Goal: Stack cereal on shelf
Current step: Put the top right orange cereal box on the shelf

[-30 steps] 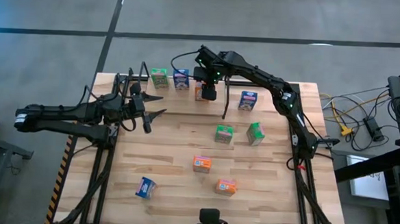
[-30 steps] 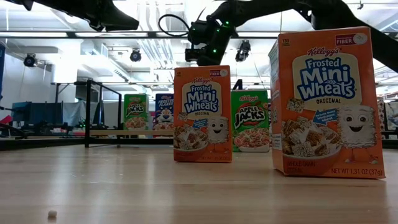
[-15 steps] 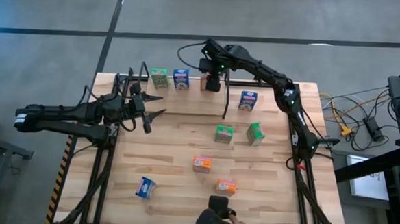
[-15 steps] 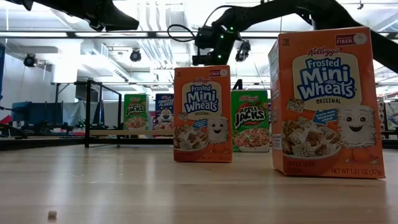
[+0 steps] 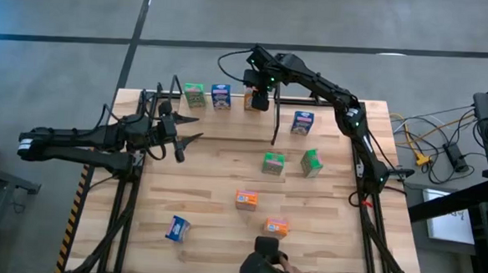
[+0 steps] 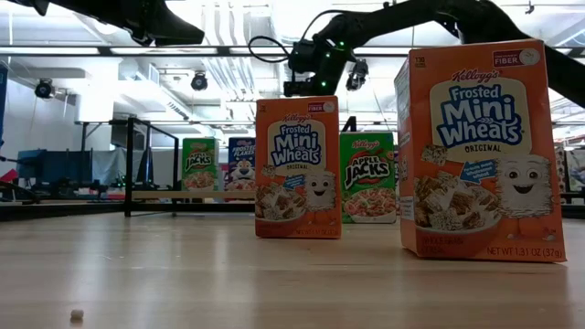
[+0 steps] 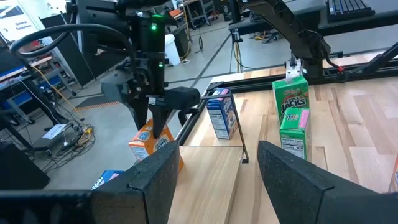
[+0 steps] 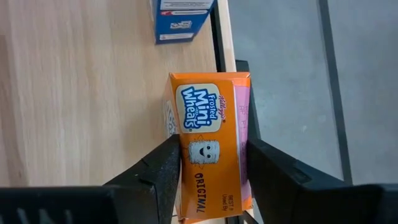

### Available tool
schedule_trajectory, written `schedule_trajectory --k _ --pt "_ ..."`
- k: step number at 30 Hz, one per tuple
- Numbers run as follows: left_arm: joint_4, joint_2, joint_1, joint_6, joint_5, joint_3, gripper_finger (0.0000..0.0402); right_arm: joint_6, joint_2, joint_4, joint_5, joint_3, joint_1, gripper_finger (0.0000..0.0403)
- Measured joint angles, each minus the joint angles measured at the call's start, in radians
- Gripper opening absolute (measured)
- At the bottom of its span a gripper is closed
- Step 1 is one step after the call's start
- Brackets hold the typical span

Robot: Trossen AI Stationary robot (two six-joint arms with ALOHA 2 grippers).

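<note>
1. Right gripper (image 8: 211, 165) is over the shelf (image 5: 229, 109) at the table's far edge, clamped on an orange box (image 8: 211, 143).
2. Box's long axis runs along the fingers, and the blue box (image 8: 181, 18) sits just beside its slot.
3. Left gripper (image 5: 196, 127) hangs open over the left side, holding nothing and much farther off.
</note>
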Motion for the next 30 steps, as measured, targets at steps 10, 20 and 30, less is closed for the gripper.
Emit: schedule_trajectory --k 10,20,30 --pt "0.000 0.000 0.000 0.000 0.000 0.000 0.0201 -0.017 0.000 0.002 0.000 0.000 0.001 0.0167" --pt "0.000 0.000 0.000 0.000 0.000 0.000 0.0201 -0.034 0.000 -0.006 0.000 0.000 0.001 0.0166" --pt "0.000 0.000 0.000 0.000 0.000 0.000 0.0201 -0.020 0.000 -0.007 -0.001 0.000 0.001 0.0167"
